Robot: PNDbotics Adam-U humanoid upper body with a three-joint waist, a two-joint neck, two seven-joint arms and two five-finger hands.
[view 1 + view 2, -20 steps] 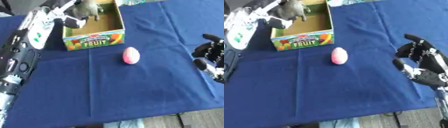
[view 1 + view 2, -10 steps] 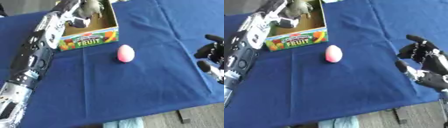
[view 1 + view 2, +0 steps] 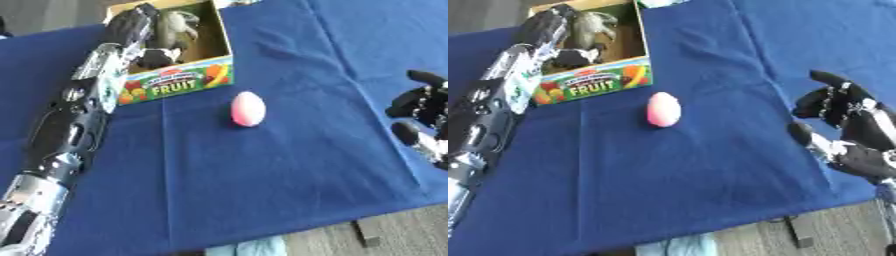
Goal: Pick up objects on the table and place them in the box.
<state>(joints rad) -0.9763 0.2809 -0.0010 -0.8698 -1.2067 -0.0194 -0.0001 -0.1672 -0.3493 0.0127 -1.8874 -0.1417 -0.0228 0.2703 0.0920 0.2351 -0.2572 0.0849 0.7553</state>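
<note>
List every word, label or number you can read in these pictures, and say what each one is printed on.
"FRUIT": in large letters on the front wall of the box.
A smaller line of print on the red band above it: too blurred to read.
Small marks on the left arm: too small to read.
The pink egg and blue cloth carry no text.

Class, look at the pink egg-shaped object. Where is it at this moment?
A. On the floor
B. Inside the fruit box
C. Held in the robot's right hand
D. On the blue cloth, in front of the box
D: the pink egg-shaped object lies on the blue cloth, just in front of the fruit box, with neither hand touching it.
</note>
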